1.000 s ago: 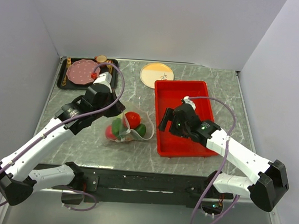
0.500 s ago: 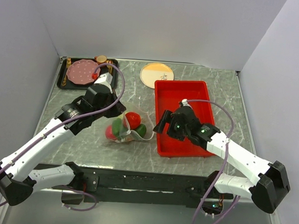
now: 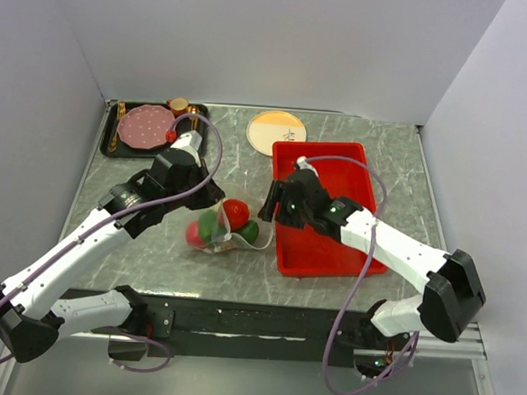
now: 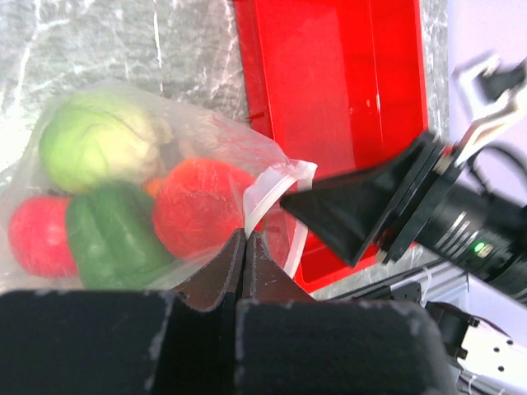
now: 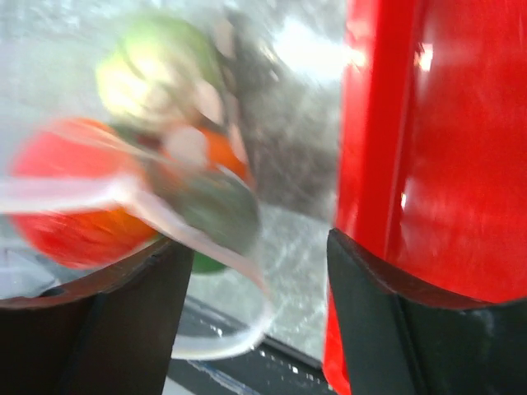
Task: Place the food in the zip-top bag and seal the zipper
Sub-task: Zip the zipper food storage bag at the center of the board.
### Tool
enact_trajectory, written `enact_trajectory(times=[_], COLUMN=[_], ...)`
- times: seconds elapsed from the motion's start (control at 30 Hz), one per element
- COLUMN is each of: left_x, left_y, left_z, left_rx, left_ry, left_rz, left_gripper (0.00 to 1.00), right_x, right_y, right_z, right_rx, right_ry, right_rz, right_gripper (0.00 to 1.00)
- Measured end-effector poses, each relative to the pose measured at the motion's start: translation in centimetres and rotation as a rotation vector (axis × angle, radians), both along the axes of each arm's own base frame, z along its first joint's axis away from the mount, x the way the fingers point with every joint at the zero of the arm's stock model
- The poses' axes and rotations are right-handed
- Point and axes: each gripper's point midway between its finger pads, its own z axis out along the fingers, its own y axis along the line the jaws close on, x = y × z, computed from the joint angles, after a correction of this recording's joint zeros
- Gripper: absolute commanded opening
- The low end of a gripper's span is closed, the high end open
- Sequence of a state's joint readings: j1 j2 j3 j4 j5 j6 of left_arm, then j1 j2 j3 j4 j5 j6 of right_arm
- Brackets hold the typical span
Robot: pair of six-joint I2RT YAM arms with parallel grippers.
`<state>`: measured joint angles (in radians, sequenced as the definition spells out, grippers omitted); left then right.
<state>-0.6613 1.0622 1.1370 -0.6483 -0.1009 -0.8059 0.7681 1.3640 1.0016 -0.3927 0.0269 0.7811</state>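
Clear zip-top bag [image 3: 229, 242]: lies on the table [image 3: 240, 275] just left of the red tray [image 3: 307, 253], between both grippers — its crinkled outline is hard to trace from above.
Food [image 4: 111, 234]: inside the bag; red, dark green and light green pieces show, an orange one mostly hidden behind them.
Zipper [image 4: 265, 183]: whitish strip curling at the mouth; a blurred smear in the right wrist view.
Left gripper [image 4: 245, 240]: fingers pressed together on the bag's film near the mouth.
Right gripper [image 5: 255, 247]: fingers spread wide at the bag's right edge — contact cannot be told.
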Motion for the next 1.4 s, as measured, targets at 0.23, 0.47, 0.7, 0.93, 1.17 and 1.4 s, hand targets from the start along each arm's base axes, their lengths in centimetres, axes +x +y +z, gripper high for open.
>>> enact_trajectory(times=[0.23,0.47,0.7,0.93,1.17,1.4], left_x=[-0.3,-0.6,-1.3,-3.0,-4.3,-6.3], left_y=[-0.4,-0.8,-1.7,-2.5,-1.0,0.9], left_z=[-0.2,-1.0,-2.5,-4.3,-1.3,0.1], left_rx=[-0.007,-0.005,-0.002,-0.039,-0.117,-0.361], left_ry=[0.014,0.030,0.069,0.116,0.027,-0.028], left_rz=[-0.024,-0.055,-0.125,-0.205,-0.166,-0.029], left_gripper=[0.01,0.01,0.04,0.40,0.70,0.67], right_x=[3.3,3.9,4.9,6.5,6.8,6.8], right_y=[2.9,3.5,2.9,2.0,1.9,1.8], right_z=[2.4,0.6,0.9,1.7,1.6,1.6], right_rx=[-0.001,-0.056,-0.078,-0.069,-0.074,-0.076], right_ry=[-0.092,-0.075,-0.105,-0.106,-0.108,-0.105], right_rz=[0.068,0.111,0.070,0.006,-0.001,-0.007], right_gripper=[0.22,0.00,0.00,0.00,0.00,0.00])
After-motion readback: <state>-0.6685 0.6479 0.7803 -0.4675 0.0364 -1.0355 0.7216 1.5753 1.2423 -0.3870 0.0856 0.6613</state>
